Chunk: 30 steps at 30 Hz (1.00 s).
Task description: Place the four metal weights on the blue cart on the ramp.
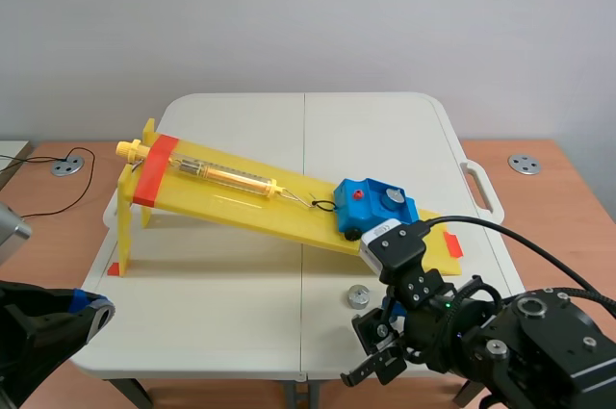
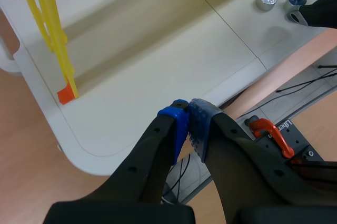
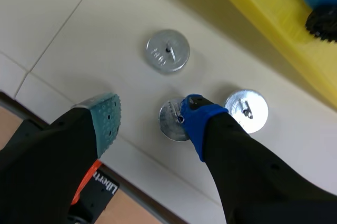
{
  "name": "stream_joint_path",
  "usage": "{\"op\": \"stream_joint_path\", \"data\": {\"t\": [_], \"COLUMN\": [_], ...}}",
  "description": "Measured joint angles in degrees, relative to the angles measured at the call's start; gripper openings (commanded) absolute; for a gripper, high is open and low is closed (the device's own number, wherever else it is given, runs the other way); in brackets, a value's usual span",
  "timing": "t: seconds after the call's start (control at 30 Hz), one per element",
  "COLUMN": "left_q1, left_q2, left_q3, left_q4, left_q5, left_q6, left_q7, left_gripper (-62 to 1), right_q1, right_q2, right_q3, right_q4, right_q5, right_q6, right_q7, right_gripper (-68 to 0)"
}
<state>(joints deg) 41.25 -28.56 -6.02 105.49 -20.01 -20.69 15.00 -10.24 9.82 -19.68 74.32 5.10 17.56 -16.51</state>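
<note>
The blue cart (image 1: 373, 205) sits low on the yellow ramp (image 1: 231, 188), with one metal weight (image 1: 393, 196) on top beside a red knob. In the right wrist view three silver weights lie on the white table: one ahead of the gripper (image 3: 167, 50), one (image 3: 171, 122) partly under the blue fingertip (image 3: 197, 116), and one (image 3: 246, 110) just beyond that finger. My right gripper (image 3: 150, 121) hangs open just above them, near the table's front edge. My left gripper (image 2: 188, 124) is shut on nothing, low by the front left corner.
The ramp's yellow legs (image 2: 58, 50) stand on the table's left side. A spring scale (image 1: 226, 174) lies on the ramp, tied to the cart by a cord. The table's front edge (image 2: 158, 145) is close under both grippers.
</note>
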Motion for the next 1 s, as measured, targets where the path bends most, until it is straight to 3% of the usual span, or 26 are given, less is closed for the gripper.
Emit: {"op": "stream_joint_path", "data": {"t": [0.33, 0.63, 0.8, 1.0], "left_q1": [0.00, 0.00, 0.00, 0.00], "left_q2": [0.00, 0.00, 0.00, 0.00], "left_q3": [0.00, 0.00, 0.00, 0.00], "left_q4": [0.00, 0.00, 0.00, 0.00], "left_q5": [0.00, 0.00, 0.00, 0.00], "left_q6": [0.00, 0.00, 0.00, 0.00], "left_q7": [0.00, 0.00, 0.00, 0.00], "left_gripper": [-56.9, -56.9, -56.9, -56.9], "right_q1": [0.87, 0.39, -3.80, -10.05], "right_q2": [0.02, 1.64, 5.16, 6.08], "right_q3": [-0.31, -0.31, 2.27, 11.74], "right_q4": [-0.48, 2.10, 12.52, 26.43], "right_q5": [0.02, 1.55, 6.38, 15.41], "right_q6": [-0.66, -0.63, -0.61, -0.31], "right_q7": [-0.44, -3.17, -7.39, -12.20], "right_gripper": [-67.1, -66.8, -66.9, -66.9]}}
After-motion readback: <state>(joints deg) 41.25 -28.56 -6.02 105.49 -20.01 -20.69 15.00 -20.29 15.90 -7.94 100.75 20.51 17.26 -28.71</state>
